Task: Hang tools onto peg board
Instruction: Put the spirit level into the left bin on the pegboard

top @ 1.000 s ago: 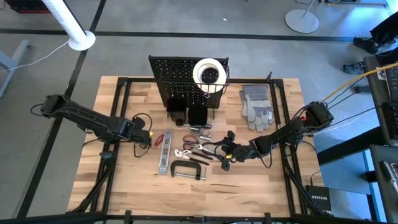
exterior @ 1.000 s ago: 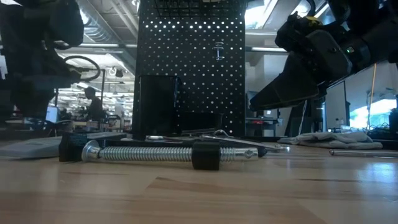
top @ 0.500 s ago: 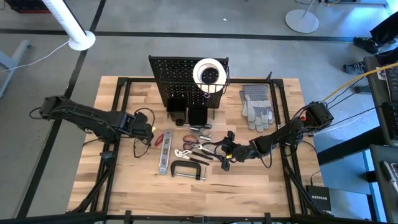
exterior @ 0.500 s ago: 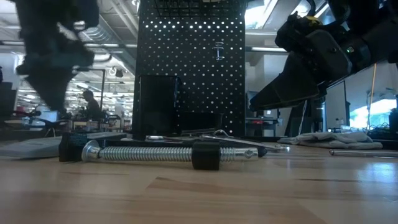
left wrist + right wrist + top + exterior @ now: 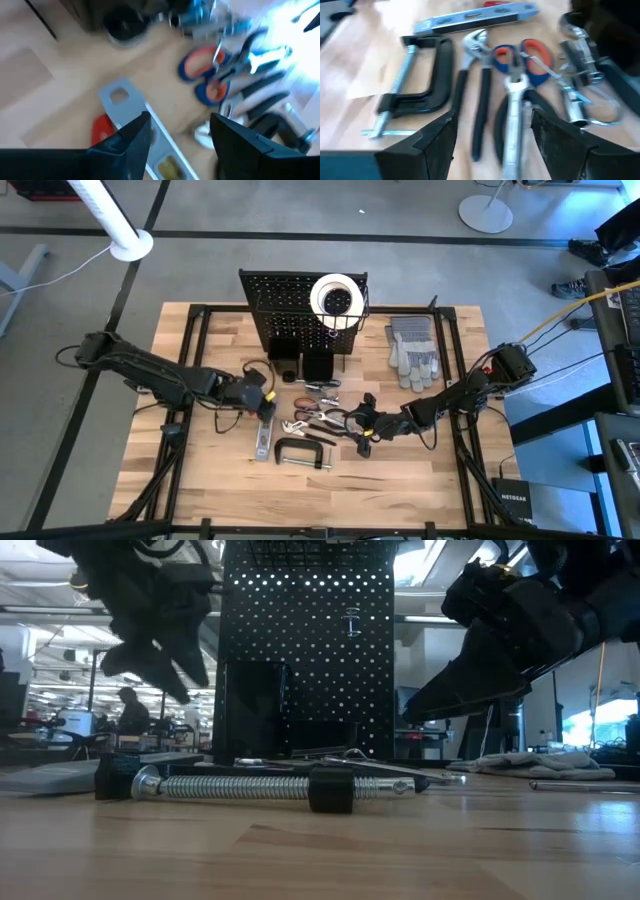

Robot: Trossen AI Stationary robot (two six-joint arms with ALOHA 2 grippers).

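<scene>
Tools lie bunched in front of the peg board [image 5: 290, 305], none of them hung yet, so I have both arms reaching into the pile. My left gripper [image 5: 262, 402] hovers with its fingers apart and empty over the silver level [image 5: 131, 115], beside the red knife [image 5: 101, 130], probably to pick one. My right gripper [image 5: 362, 432] waits low at the other edge of the pile, spread wide and holding nothing, facing the black clamp [image 5: 415, 82], the black-handled pliers [image 5: 475, 100] and the orange-handled scissors [image 5: 522, 60]. The white tape roll [image 5: 335, 297] already sits up at the board's wire basket. Grey gloves [image 5: 412, 350] lie apart on the pale wooden table [image 5: 200, 470]. Behind the board is an open workshop, where a person [image 5: 128, 710] stands far off.
</scene>
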